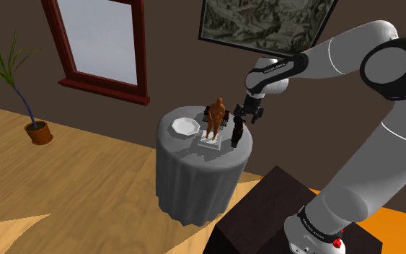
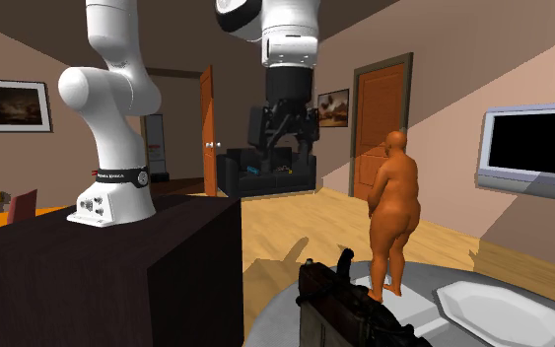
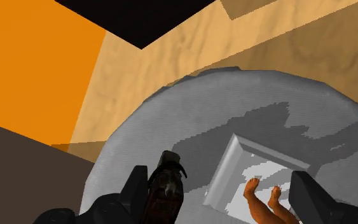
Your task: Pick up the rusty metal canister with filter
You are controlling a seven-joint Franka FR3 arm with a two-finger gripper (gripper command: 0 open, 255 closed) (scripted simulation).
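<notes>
The canister point(image 1: 235, 135) is a dark, rusty brown upright thing near the round table's edge, on the shoulder view's right of the figurine. It stands at the front in the second exterior view, canister point(image 2: 349, 308). My gripper point(image 1: 249, 115) hangs open above it, well clear of the table, as the gripper point(image 2: 287, 136) shows. In the wrist view the canister point(image 3: 165, 188) lies below, close by one finger point(image 3: 133, 188), while the other finger point(image 3: 308, 198) stands far apart. Nothing is held in the gripper point(image 3: 219, 178).
An orange-brown figurine point(image 1: 215, 117) on a white square base point(image 3: 234, 168) stands mid-table, right beside the canister. A white plate point(image 1: 184, 125) lies beyond it. The grey-clothed table point(image 1: 194, 180) is small and round. My dark stand point(image 1: 266, 216) sits close by it.
</notes>
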